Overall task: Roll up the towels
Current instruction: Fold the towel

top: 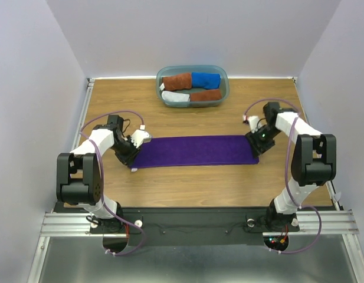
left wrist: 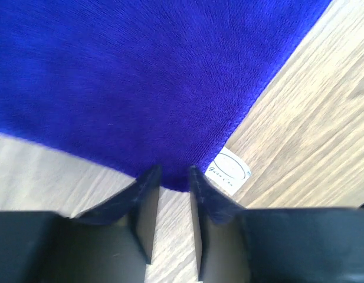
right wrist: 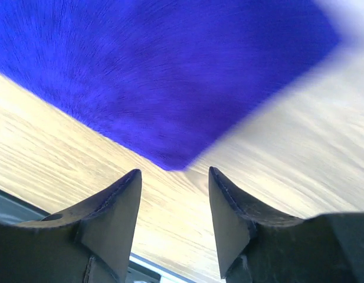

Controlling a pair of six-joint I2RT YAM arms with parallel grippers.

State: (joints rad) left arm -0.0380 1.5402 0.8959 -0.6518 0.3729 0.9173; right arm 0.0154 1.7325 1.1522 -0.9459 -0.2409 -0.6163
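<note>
Top view: the purple towel (top: 196, 151) lies flat on the table (top: 187, 183), long side running left to right, with the left gripper (top: 130, 154) at its left end and the right gripper (top: 254, 143) at its right end. Other towels (top: 177, 81), rolled, sit in the tub (top: 224, 88) at the far edge. Left wrist view: the fingers (left wrist: 147, 194) stand narrow, tips at the corner hem; whether they pinch the cloth cannot be determined. A white tag (left wrist: 229, 172) beside that corner carries script too small to read. Right wrist view: the fingers are spread wide and hold nothing, with the towel corner just beyond the tips. Handling: the cloth appears light, limp and fuzzy. Pinch a short end at the hem; expect sagging and a skewed roll if the hold is uneven.
</note>
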